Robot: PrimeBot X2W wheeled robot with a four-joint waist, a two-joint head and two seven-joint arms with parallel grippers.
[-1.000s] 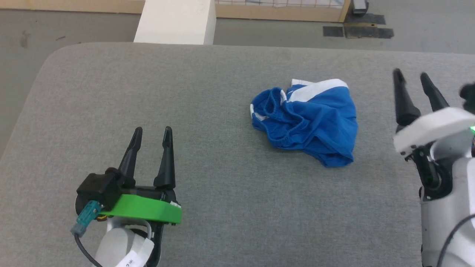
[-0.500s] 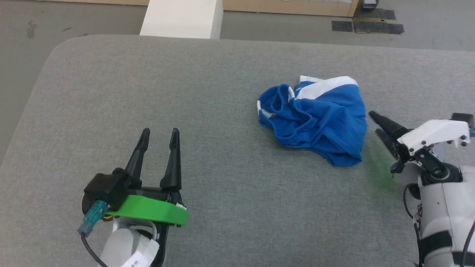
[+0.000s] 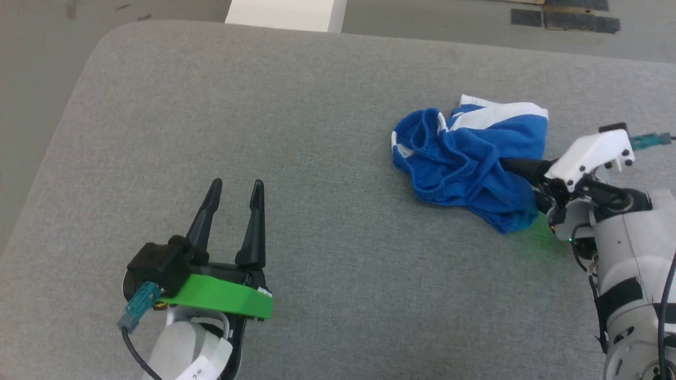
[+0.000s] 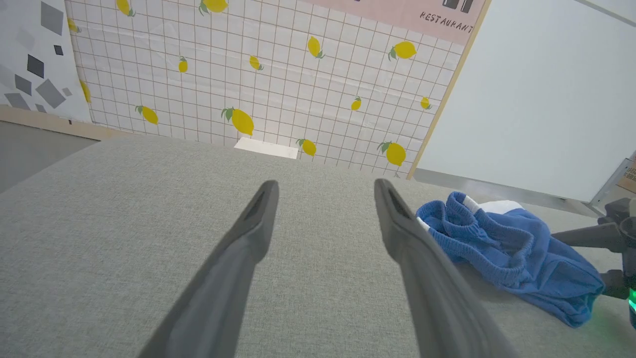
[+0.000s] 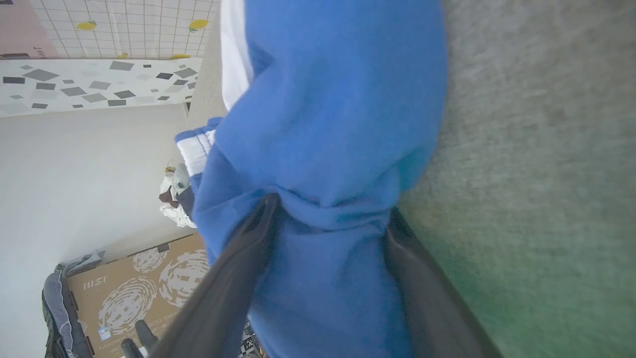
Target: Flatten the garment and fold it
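The garment (image 3: 470, 158) lies crumpled on the worktop (image 3: 317, 105), one soft fold between the wide-apart jaws of our right gripper (image 5: 330, 209). Limp and light, we judge, so we'd pinch a hem edge. Our left gripper (image 3: 236, 183) has its jaws open, empty.

Left gripper (image 4: 325, 183) jaws apart above grey fabric table (image 4: 124, 199). Garment (image 4: 512, 248) lies crumpled on it to the right, waistband facing left. Right gripper (image 4: 591, 261) at garment's far edge, fingers spread around cloth.

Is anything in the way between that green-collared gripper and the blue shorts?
Nothing visible: bare grey table lies between the left gripper and the shorts. The right gripper has its fingers either side of a fold.
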